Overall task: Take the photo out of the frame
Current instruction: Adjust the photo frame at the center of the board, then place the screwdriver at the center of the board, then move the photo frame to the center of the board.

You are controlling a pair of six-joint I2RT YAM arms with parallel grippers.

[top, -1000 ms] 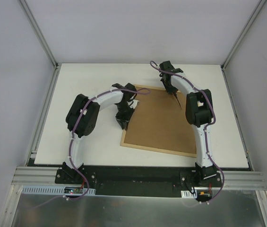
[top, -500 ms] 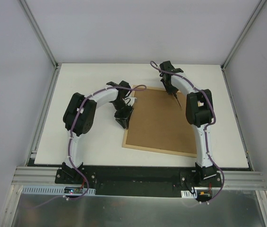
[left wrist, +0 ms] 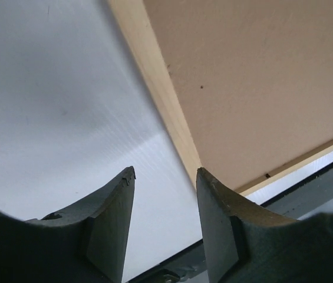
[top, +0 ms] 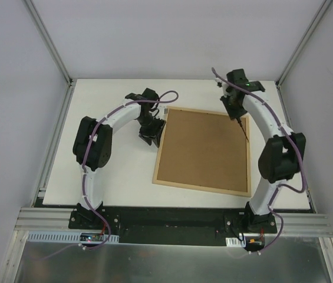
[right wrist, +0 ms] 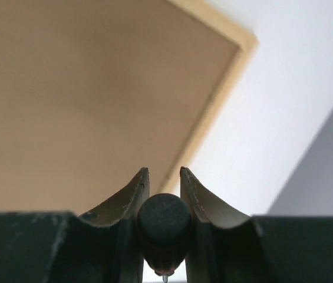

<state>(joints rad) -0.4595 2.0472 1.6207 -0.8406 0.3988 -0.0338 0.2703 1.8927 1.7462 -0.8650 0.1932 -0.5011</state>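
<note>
Large rectangular picture frame of thin light wood [top: 204, 152] lies flat on the white bench [top: 113, 177], brown fibreboard back up, right of centre and between my two arms. It is turned a little, so its near edge slants. I cannot see the photo from any camera; only the back shows. The left fingers [left wrist: 110, 230] sit just beside the frame's left rail, about halfway along it. On the left wrist camera they stand moderately apart with nothing between them, only bare bench in the gap. The pale wood rail runs diagonally down to the tip of the right-hand finger, and I cannot tell whether that finger touches the wood. The right fingers [right wrist: 125, 203] are at the frame's far-right corner, clamped narrow on a thin dark rod-like tool [top: 242, 127]. On the right wrist camera its round black end sits snug between the two fingers, with a reddish body below it. From above, the tool slants down toward the near right, and its tip is over the frame's right side, just inside the rail. I cannot make out whether the tip touches the back.
</note>
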